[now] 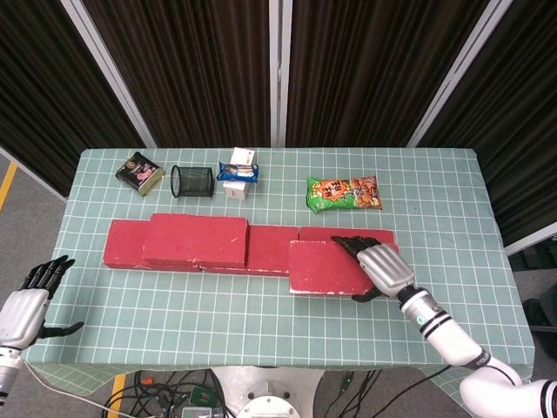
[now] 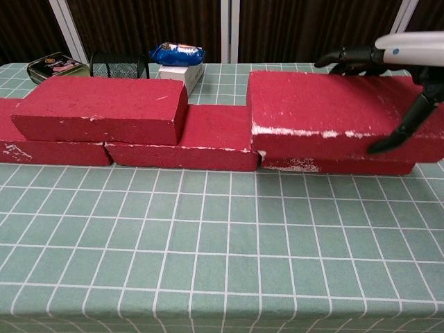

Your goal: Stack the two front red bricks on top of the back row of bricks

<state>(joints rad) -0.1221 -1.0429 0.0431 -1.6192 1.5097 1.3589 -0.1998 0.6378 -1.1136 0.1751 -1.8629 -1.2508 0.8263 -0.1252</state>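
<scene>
The right hand [image 1: 379, 270] grips the rectangular red foam brick [image 1: 329, 266], fingers over its top, thumb on its front face, hovering above the back row's right-end red brick [image 2: 333, 165], long axes parallel, overhanging frontward.

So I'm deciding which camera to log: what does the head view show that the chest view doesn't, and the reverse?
Only the head view shows the green snack bag and the left robot hand off the table's near-left corner, holding nothing. Only the chest view shows the lifted brick's chipped front face above the right back brick. Both share the stacked left brick and the right robot hand gripping the lifted brick.
</scene>
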